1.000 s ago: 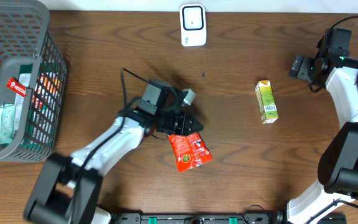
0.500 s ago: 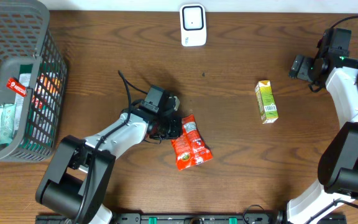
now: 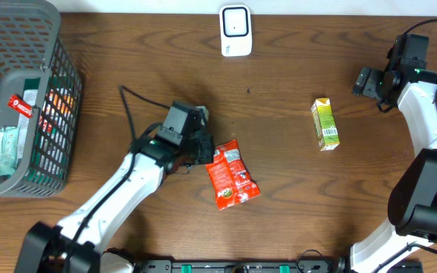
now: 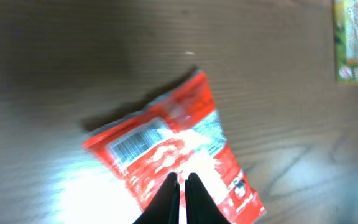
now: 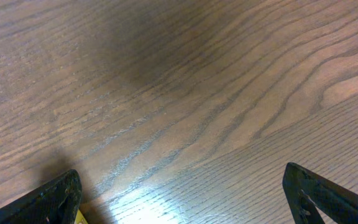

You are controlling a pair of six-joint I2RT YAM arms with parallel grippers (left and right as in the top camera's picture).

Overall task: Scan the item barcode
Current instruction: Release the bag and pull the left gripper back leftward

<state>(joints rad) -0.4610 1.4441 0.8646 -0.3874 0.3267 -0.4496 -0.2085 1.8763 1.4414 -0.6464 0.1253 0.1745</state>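
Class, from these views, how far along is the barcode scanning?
Done: nothing looks scanned; the red packet lies apart from the white scanner. In hand: the left hand is shut over the packet, barcode up. Left: present its barcode to the scanner.

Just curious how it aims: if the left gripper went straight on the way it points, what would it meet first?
The red snack packet: in the wrist view the shut left gripper points at its middle, near the barcode. Whether the tips already touch it is unclear.
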